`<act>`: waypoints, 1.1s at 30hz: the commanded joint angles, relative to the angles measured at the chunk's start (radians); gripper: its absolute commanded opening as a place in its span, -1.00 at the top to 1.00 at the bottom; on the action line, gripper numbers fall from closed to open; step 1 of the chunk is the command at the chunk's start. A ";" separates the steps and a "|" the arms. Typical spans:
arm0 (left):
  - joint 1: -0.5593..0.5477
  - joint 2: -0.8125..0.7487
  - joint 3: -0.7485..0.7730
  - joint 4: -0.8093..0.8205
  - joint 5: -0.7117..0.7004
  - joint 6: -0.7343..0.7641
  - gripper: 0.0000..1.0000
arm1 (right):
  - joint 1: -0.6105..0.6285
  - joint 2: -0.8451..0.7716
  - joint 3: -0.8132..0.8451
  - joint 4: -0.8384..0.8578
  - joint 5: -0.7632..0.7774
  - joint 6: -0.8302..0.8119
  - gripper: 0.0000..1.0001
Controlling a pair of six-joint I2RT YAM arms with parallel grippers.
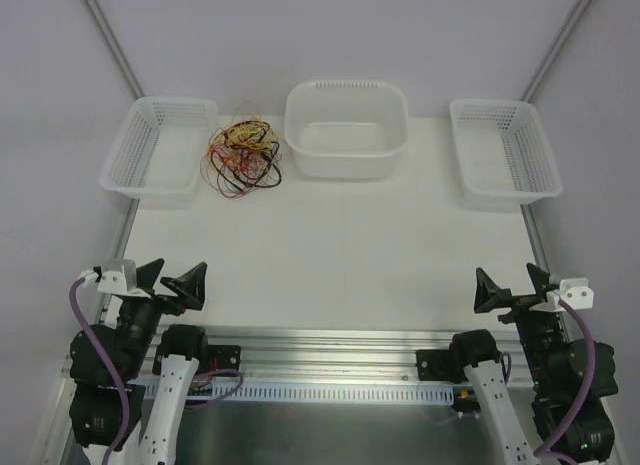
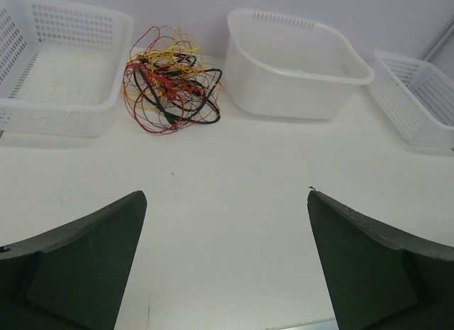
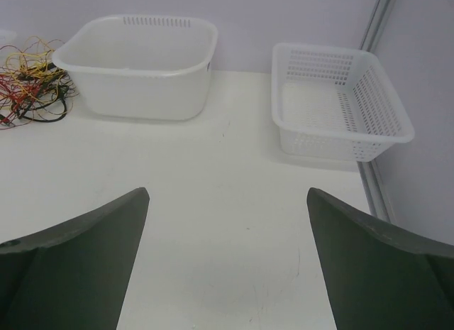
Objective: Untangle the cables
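Observation:
The cables (image 1: pixel 243 157) lie in one tangled clump of red, yellow and black wires at the back left of the table, between the left basket and the tub. The left wrist view shows the cables (image 2: pixel 170 85) far ahead; the right wrist view catches the cables (image 3: pixel 30 85) at its left edge. My left gripper (image 1: pixel 176 275) is open at the near left edge, nothing between its fingers. My right gripper (image 1: pixel 512 282) is open at the near right edge, also holding nothing. Both are far from the clump.
A white mesh basket (image 1: pixel 155 151) stands at the back left, a white tub (image 1: pixel 346 128) at the back middle, and another mesh basket (image 1: pixel 503 152) at the back right. A metal rail (image 1: pixel 330 337) runs along the near edge.

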 commanded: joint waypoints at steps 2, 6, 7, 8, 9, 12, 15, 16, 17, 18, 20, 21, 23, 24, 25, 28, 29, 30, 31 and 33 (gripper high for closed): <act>-0.003 -0.167 0.010 0.010 -0.044 -0.039 -0.98 | -0.005 -0.177 0.003 0.005 -0.051 -0.021 -0.99; -0.003 -0.167 -0.008 0.012 -0.041 -0.063 -0.98 | -0.005 -0.151 0.004 -0.012 -0.182 -0.044 -0.99; -0.003 -0.167 -0.013 0.010 -0.044 -0.073 -0.98 | -0.005 -0.140 0.003 -0.020 -0.211 -0.052 -0.99; -0.003 -0.165 -0.017 0.013 -0.046 -0.083 -0.98 | -0.005 -0.126 0.004 -0.026 -0.236 -0.056 -0.99; -0.003 -0.159 -0.025 0.015 -0.055 -0.103 -0.98 | -0.005 -0.097 0.007 -0.037 -0.257 -0.056 -0.99; -0.002 -0.125 -0.037 0.016 -0.084 -0.151 -0.98 | -0.005 -0.035 -0.008 -0.042 -0.299 -0.012 -0.99; -0.003 -0.050 -0.042 0.015 -0.114 -0.207 -0.98 | -0.005 0.024 -0.023 -0.041 -0.296 0.034 -0.99; -0.003 -0.026 -0.042 0.013 -0.124 -0.220 -0.98 | -0.005 0.054 -0.031 -0.043 -0.304 0.054 -0.99; -0.003 -0.010 -0.042 0.013 -0.129 -0.234 -0.98 | -0.005 0.073 -0.032 -0.038 -0.314 0.062 -0.99; -0.003 0.067 -0.043 0.015 -0.129 -0.269 -0.98 | -0.005 0.087 -0.032 -0.034 -0.336 0.071 -0.99; -0.003 0.132 -0.048 0.019 -0.135 -0.313 -0.98 | -0.003 0.134 -0.032 -0.031 -0.347 0.105 -0.99; -0.003 0.202 -0.054 0.025 -0.136 -0.353 -0.98 | -0.005 0.147 -0.034 -0.025 -0.354 0.122 -0.99; -0.003 0.320 -0.057 0.048 -0.130 -0.402 -0.98 | -0.005 0.194 -0.031 -0.023 -0.356 0.172 -0.99; -0.003 0.361 -0.059 0.064 -0.124 -0.413 -0.98 | -0.005 0.211 -0.032 -0.025 -0.350 0.189 -0.99; -0.002 0.401 -0.059 0.096 -0.122 -0.421 -0.98 | -0.005 0.238 -0.031 -0.023 -0.347 0.215 -0.99; -0.003 0.566 -0.044 0.152 -0.115 -0.448 -0.98 | -0.005 0.280 -0.032 -0.023 -0.348 0.244 -0.99; -0.003 0.644 -0.031 0.197 -0.113 -0.456 -0.98 | -0.005 0.303 -0.034 -0.020 -0.347 0.266 -0.99; -0.003 0.687 -0.025 0.226 -0.115 -0.462 -0.98 | -0.003 0.311 -0.039 -0.014 -0.353 0.277 -0.99; -0.003 0.727 -0.019 0.249 -0.116 -0.465 -0.98 | -0.005 0.315 -0.046 -0.006 -0.357 0.284 -0.99; -0.006 0.855 0.010 0.311 -0.136 -0.473 -0.98 | -0.005 0.322 -0.068 0.021 -0.370 0.298 -0.99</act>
